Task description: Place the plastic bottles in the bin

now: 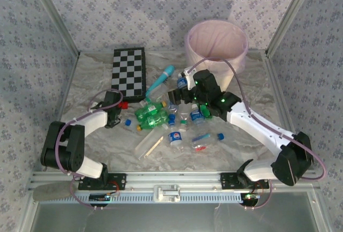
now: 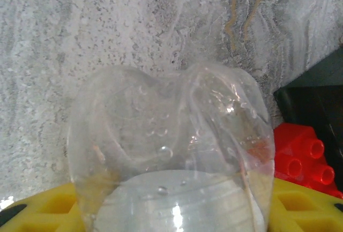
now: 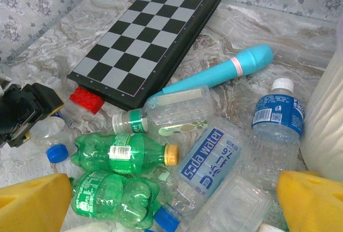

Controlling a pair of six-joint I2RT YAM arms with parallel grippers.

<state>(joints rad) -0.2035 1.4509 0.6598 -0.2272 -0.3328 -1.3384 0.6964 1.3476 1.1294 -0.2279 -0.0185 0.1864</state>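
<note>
The left gripper (image 2: 171, 217) appears clamped on a clear bottle (image 2: 171, 135) left of the pile. Its wall is dented: light, soft, slick, best held near the stiffer neck. The right gripper (image 3: 171, 205) gapes above the heaped plastic bottles (image 1: 170, 117). The bin (image 1: 244, 50) stands beyond them.

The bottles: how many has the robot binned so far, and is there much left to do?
None looks done: I see no bottle inside the bin. In hand: the left end effector grips one clear bottle. The right end effector hangs open above the others. Left to do: the green bottles, the blue-labelled ones and more, all lying on the table.
</note>
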